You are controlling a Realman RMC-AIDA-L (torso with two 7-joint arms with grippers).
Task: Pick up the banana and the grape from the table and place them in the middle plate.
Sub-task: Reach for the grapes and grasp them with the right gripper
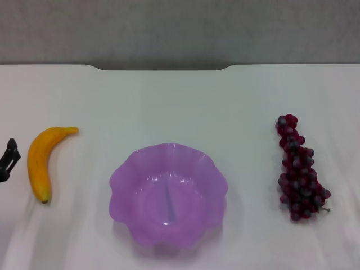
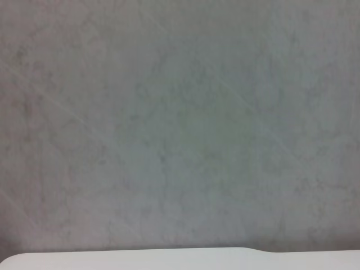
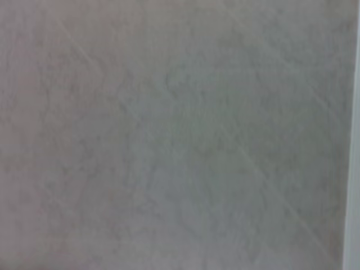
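Observation:
In the head view the yellow-orange banana (image 1: 42, 160) lies on the white table (image 1: 180, 101) at the left, its dark tip toward me. The purple scalloped plate (image 1: 168, 194) sits empty in the middle near the front. The bunch of dark red-purple grapes (image 1: 299, 169) lies at the right. My left gripper (image 1: 8, 159) shows only as a black part at the left edge, just left of the banana. My right gripper is out of view. Both wrist views show only grey floor and a strip of the table's edge (image 2: 180, 259).
The table's far edge has a wide notch (image 1: 163, 67) with grey floor beyond. Bare tabletop lies between the plate and each fruit and behind the plate.

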